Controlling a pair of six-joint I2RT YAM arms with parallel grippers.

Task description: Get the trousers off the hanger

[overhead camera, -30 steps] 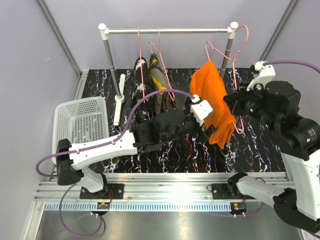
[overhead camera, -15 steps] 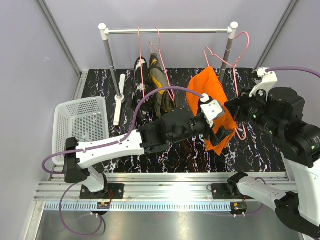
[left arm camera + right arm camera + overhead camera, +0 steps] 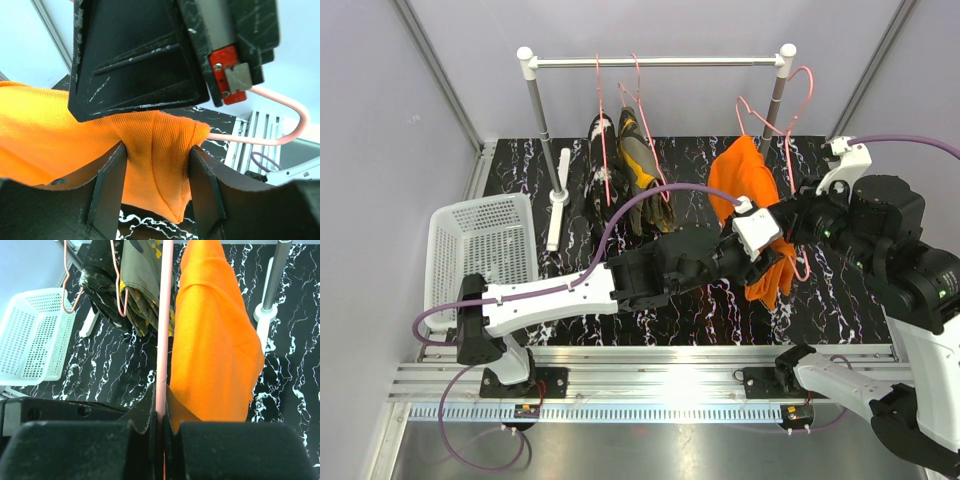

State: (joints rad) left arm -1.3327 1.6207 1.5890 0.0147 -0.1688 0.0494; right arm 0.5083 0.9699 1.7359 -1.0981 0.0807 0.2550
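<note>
The bright orange trousers (image 3: 745,185) hang folded over a pink hanger (image 3: 790,110) that is off the rail, over the right of the table. My left gripper (image 3: 157,155) is half open, closing on a bunched fold of the orange trousers (image 3: 155,150), with both fingers pressing the cloth. My right gripper (image 3: 161,412) is shut on the pink hanger's (image 3: 163,315) wire, right beside the orange cloth (image 3: 215,340). In the top view the two grippers meet at the garment's lower half. The dark olive trousers (image 3: 640,165) and the black speckled trousers (image 3: 600,150) hang on pink hangers from the rail (image 3: 660,62).
A white mesh basket (image 3: 480,250) stands at the table's left edge. The rack's two posts (image 3: 542,120) rise from white feet on the black marbled tabletop (image 3: 700,300). Grey walls close in the back and both sides.
My left arm has reached right to the orange trousers and its jaws have closed from wide open to half open around the cloth. The right gripper and hanger have shifted slightly down in the top view.
</note>
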